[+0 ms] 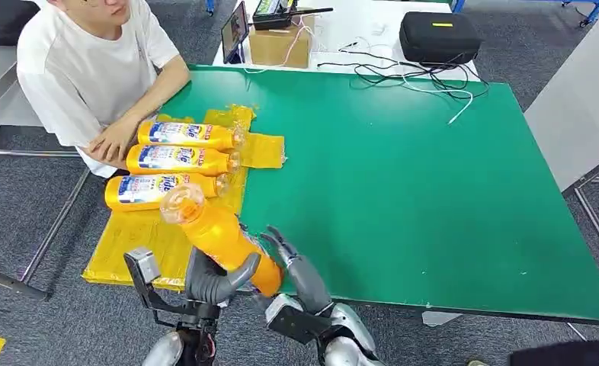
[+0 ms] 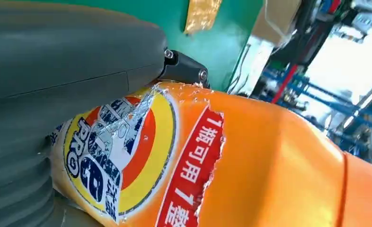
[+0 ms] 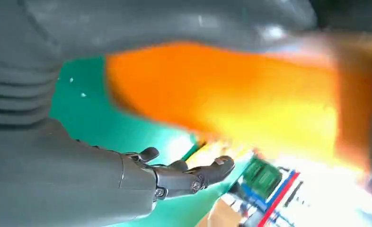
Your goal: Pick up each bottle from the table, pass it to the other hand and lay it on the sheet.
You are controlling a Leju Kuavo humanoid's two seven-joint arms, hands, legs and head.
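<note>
The left robot hand (image 1: 214,280) grips an orange bottle (image 1: 219,234) around its lower body, its grey thumb curled over the front — the bottle tilts up and to the left, with its clear cap end (image 1: 182,203) highest, above the near edge of the yellow sheet (image 1: 144,244). In the left wrist view the bottle's torn label (image 2: 127,156) sits right against the grey thumb (image 2: 56,61). The right robot hand (image 1: 295,263) is just beside the bottle's base on its right side, fingers (image 3: 193,172) spread and stretched out with nothing between them; whether the palm touches the bottle I cannot tell (the right wrist view is blurred there).

Three more orange bottles lie side by side on the far part of the sheet, caps pointing right: the farthest (image 1: 190,134), the middle one (image 1: 180,159) and the nearest (image 1: 163,189). The sheet lies on the left part of the green table (image 1: 403,183).

A person in a white shirt (image 1: 83,69) sits at the far left corner, hands (image 1: 113,141) resting by the bottles' bases. Beyond the table are a cardboard box (image 1: 280,44), a black case (image 1: 440,36) and loose cables (image 1: 418,76).
</note>
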